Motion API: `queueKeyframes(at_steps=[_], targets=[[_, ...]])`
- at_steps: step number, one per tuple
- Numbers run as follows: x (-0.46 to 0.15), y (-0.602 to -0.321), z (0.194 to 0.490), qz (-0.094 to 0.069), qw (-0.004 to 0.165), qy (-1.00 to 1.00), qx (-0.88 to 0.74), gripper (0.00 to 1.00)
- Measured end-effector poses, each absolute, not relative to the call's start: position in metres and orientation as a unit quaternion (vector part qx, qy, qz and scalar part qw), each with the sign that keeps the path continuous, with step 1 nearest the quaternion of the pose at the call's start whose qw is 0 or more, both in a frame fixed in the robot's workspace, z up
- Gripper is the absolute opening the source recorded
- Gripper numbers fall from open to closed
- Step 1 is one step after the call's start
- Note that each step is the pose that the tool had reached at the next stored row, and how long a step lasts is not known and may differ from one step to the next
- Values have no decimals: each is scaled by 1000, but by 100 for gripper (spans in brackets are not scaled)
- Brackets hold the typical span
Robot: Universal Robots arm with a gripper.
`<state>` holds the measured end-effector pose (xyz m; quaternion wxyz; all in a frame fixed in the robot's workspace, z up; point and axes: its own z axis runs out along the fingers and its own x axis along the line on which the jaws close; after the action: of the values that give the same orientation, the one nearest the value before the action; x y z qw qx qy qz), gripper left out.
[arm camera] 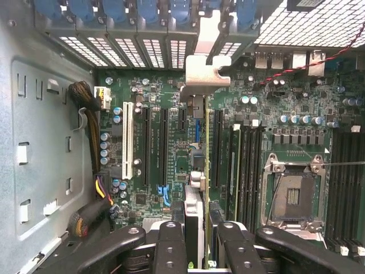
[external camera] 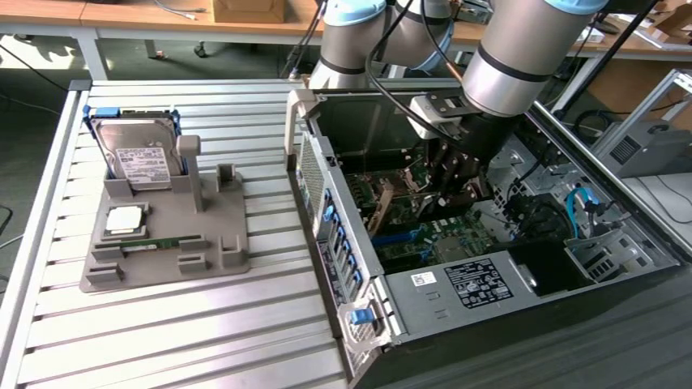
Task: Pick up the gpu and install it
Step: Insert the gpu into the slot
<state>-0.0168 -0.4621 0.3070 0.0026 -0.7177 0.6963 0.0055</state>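
Note:
My gripper [arm camera: 198,246] is shut on the gpu [arm camera: 199,171], which I see edge-on as a thin card standing upright between the two black fingers [arm camera: 171,242]. Its metal end bracket [arm camera: 199,74] reaches the row of rear slot openings of the computer case [external camera: 433,296]. The card stands over the motherboard [arm camera: 171,108], in line with the black expansion slots [arm camera: 164,148]; I cannot tell whether it is seated in one. In the exterior view the gripper [external camera: 459,190] is deep inside the open case, with the arm coming straight down.
A white slot [arm camera: 128,142], memory modules [arm camera: 245,165] and the processor socket [arm camera: 293,194] flank the card. A cable bundle [arm camera: 91,142] runs along the case wall. On the slatted table, a grey fixture [external camera: 162,243] holds a hard drive [external camera: 141,158] and a memory stick [external camera: 162,241].

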Motion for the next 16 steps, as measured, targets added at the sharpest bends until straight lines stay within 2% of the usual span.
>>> queueKeyframes(at_steps=[16], targets=[[-17, -462, 306, 5, 3, 707, -707, 27]])
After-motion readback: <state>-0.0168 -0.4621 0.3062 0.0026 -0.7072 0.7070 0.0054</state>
